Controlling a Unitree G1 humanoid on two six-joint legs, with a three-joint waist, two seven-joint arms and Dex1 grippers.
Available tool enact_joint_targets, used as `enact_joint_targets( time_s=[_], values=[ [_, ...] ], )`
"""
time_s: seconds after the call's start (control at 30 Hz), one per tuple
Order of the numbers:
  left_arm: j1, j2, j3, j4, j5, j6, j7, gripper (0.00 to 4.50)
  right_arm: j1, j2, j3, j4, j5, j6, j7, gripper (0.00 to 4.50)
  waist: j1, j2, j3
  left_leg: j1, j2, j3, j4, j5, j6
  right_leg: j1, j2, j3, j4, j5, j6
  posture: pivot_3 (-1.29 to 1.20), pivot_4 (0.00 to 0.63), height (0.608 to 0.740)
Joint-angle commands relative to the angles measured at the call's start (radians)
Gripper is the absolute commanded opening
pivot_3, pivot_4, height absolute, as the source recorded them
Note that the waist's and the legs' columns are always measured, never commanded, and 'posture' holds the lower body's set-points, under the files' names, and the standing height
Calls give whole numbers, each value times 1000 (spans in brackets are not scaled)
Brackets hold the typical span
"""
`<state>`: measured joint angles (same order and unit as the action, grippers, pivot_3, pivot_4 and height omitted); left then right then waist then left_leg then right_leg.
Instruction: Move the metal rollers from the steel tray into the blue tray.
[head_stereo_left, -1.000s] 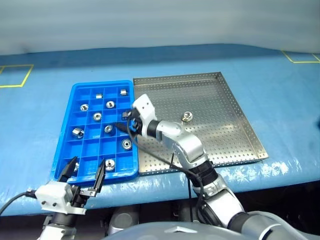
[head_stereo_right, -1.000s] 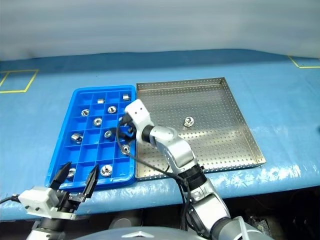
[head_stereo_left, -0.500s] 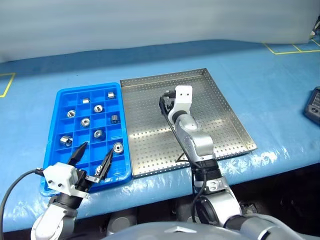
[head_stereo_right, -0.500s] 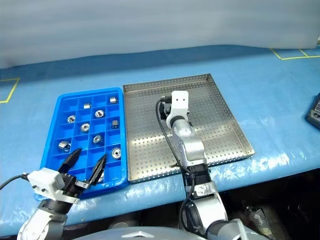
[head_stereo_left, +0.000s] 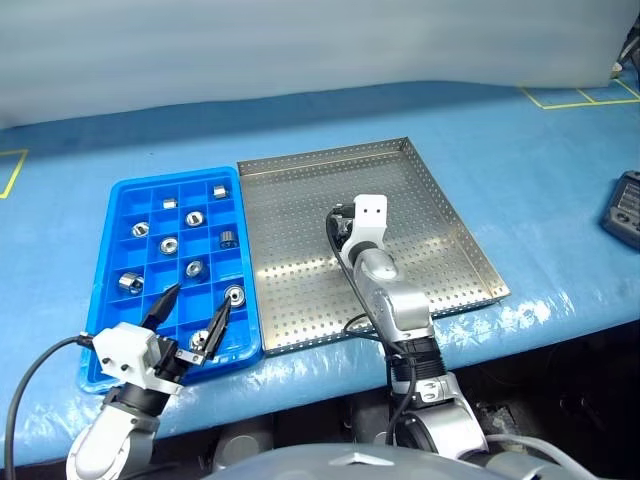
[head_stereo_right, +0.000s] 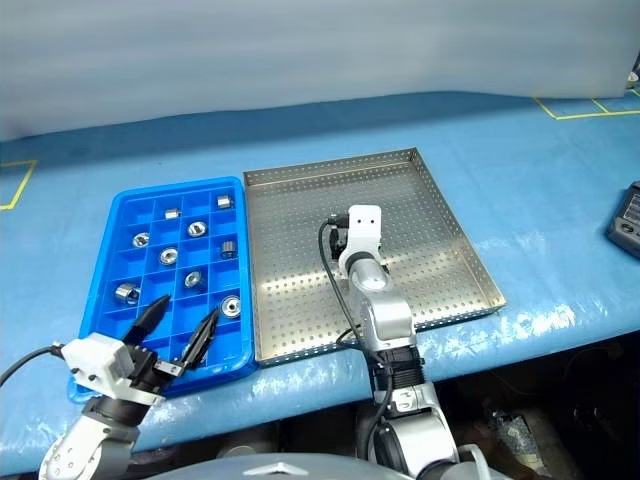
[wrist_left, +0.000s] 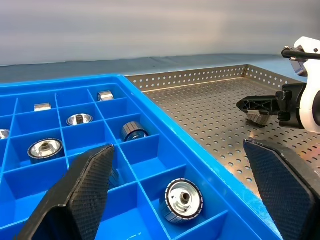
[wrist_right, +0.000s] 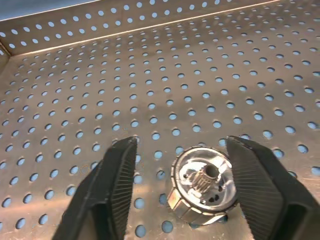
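Right jaws (wrist_right: 175, 200): parted, straddling the last roller (wrist_right: 202, 187) on the steel tray (head_stereo_left: 300, 300), not yet clamped.
Left jaws (wrist_left: 185, 200): released, idle at the blue tray's (head_stereo_left: 100, 340) 6 o'clock edge.
Blue tray: at the steel tray's 9 o'clock, holds the other rollers (head_stereo_left: 234, 295).

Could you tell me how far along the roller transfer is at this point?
Done: about eleven metal rollers already sit in the blue tray. In hand: the right gripper straddles the last roller on the steel tray, fingers not yet touching it. Left: grasp it and carry it across. The left gripper hovers open at the blue tray's near edge.
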<state>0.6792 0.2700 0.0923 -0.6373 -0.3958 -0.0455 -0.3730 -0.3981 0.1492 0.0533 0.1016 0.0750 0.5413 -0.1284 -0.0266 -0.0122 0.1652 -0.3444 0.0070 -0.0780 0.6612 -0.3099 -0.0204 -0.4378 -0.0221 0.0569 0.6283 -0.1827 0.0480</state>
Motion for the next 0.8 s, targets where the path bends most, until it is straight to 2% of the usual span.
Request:
enact_joint_targets(
  time_s=[0.03,0.13,0.17,0.5,0.8],
  values=[
    [9,-7,-3,-29,6,-7,-3,4500,30,25,19,10,-4,1,4,1840,0,0,0,0,0,0,0,0,0,0,0,0,0,0,0,124,150,740],
    [17,-11,-4,-33,9,-10,0,4500,28,35,20,22,-4,4,2,881,3,0,0,1,0,0,0,0,0,0,0,0,0,0,0,130,150,740],
    [21,-12,-3,-33,11,-12,0,4500,28,36,22,26,-5,6,1,822,3,0,0,1,0,0,0,0,0,1,0,0,0,0,0,136,150,740],
    [47,-40,2,-38,27,-38,9,4500,-1,27,51,23,-8,20,41,824,2,0,-1,2,1,0,0,0,0,1,1,0,0,0,0,183,150,740],
    [113,-112,22,-66,65,-96,58,4500,-169,73,199,-9,3,-15,217,824,27,1,0,-2,1,-1,-1,0,0,-3,2,0,0,0,-1,282,150,740]
  ],
)
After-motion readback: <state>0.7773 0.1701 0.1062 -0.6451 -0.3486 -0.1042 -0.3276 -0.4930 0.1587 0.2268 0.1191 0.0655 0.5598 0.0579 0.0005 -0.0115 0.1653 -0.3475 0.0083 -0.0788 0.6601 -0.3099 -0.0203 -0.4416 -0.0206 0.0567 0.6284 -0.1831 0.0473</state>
